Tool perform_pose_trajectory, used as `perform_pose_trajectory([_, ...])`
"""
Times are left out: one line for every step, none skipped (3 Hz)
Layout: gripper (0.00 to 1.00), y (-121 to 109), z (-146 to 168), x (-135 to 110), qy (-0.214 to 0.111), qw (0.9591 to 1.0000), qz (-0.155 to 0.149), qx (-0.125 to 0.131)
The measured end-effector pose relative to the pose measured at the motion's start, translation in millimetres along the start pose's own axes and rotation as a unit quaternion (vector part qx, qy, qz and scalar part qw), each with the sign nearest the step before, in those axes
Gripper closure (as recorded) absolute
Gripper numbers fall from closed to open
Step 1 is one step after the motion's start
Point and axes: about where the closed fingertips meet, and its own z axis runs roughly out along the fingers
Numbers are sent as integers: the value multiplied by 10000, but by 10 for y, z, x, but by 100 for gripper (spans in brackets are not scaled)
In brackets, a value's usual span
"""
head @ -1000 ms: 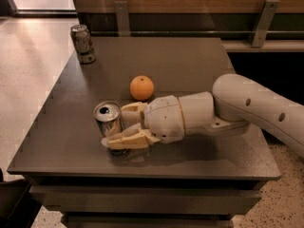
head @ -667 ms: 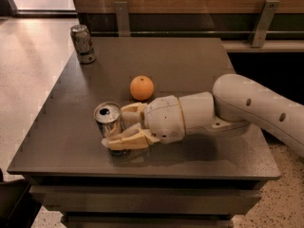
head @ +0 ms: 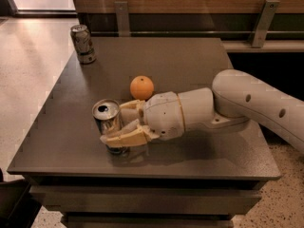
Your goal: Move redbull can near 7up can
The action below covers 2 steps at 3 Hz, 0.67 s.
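The redbull can stands upright near the front left of the dark table, its shiny silver top showing. My gripper reaches in from the right at table height and is shut on this can, with one cream finger in front of it and the other behind it. The lower body of the can is partly hidden by the front finger. The 7up can, silvery-grey with dark mottling, stands upright at the far left corner of the table, well apart from the gripper.
An orange sits just behind the gripper's wrist, close to the redbull can. A wooden rail with metal brackets runs behind the table. The table's left and front edges drop to a speckled floor.
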Motion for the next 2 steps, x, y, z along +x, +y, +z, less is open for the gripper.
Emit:
perform_pose_trajectory([100,-181,-121,-186,-25,9999,112,23])
perform_pose_trajectory([100,-428,-276,-411,-38,9996,274,91])
